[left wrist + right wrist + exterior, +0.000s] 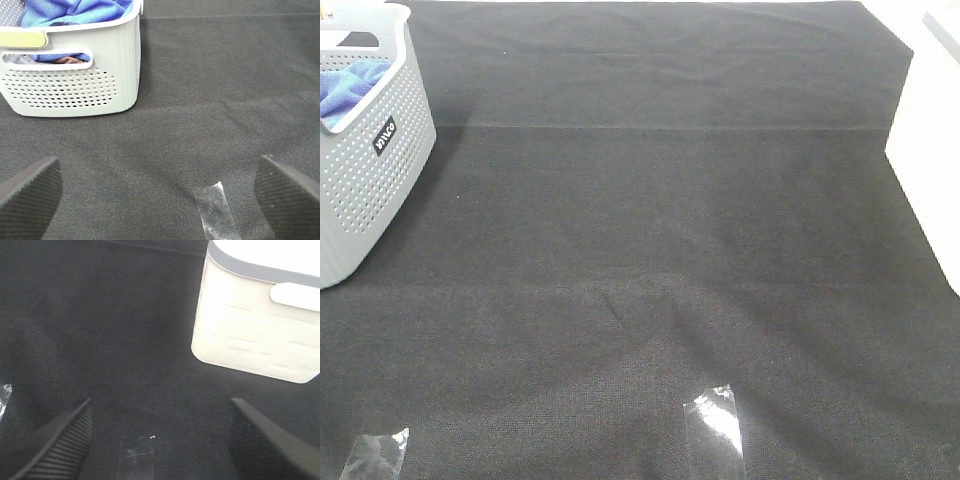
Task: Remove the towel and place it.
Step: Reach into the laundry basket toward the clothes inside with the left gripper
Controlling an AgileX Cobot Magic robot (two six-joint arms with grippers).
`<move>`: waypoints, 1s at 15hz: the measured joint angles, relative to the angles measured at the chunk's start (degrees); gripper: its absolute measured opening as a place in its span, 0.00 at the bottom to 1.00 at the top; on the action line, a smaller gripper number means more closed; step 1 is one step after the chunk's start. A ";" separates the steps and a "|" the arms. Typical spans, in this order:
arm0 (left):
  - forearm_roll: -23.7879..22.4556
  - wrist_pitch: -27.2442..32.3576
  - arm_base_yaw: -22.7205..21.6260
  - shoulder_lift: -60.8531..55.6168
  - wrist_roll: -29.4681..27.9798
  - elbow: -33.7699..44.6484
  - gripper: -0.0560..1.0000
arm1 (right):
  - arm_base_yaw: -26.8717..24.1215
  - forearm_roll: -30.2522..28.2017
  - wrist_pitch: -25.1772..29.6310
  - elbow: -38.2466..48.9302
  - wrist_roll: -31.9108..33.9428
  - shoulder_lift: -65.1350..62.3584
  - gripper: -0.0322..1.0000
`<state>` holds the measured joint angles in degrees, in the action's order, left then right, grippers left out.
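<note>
The blue towel point(350, 88) lies bunched inside the grey perforated basket point(370, 190) at the far left of the table; the left wrist view shows the towel point(75, 10) filling the basket point(75, 90) to its rim. Neither gripper appears in the exterior high view. My left gripper point(157, 197) is open over the black cloth, well short of the basket, with nothing between its dark fingers point(30, 192). My right gripper point(160, 440) is also open and empty, near a white box.
A white lidded box point(260, 325) stands at the right side of the table, seen as a white shape point(930, 150) at the right edge. Clear tape strips point(715, 425) point(375, 455) are stuck on the black cloth point(650, 230) near the front.
</note>
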<state>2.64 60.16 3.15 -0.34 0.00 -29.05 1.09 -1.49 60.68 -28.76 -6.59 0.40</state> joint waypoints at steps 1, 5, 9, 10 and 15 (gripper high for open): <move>0.00 0.00 0.00 0.00 0.00 0.00 0.99 | 0.00 0.00 0.00 0.00 0.00 0.00 0.71; 0.00 0.00 0.00 0.00 0.00 0.00 0.99 | 0.00 0.00 0.00 0.00 0.00 0.00 0.71; 0.00 0.00 0.00 0.00 0.00 0.00 0.99 | 0.00 0.00 0.00 0.00 0.00 0.00 0.71; 0.00 0.00 0.00 0.00 0.00 0.00 0.99 | 0.00 0.00 0.00 0.00 0.00 0.00 0.71; 0.00 0.00 0.00 0.00 0.00 0.00 0.99 | 0.00 0.00 0.00 0.00 0.00 0.00 0.71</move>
<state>2.64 60.16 3.15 -0.34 0.00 -29.05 1.09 -1.49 60.68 -28.76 -6.59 0.40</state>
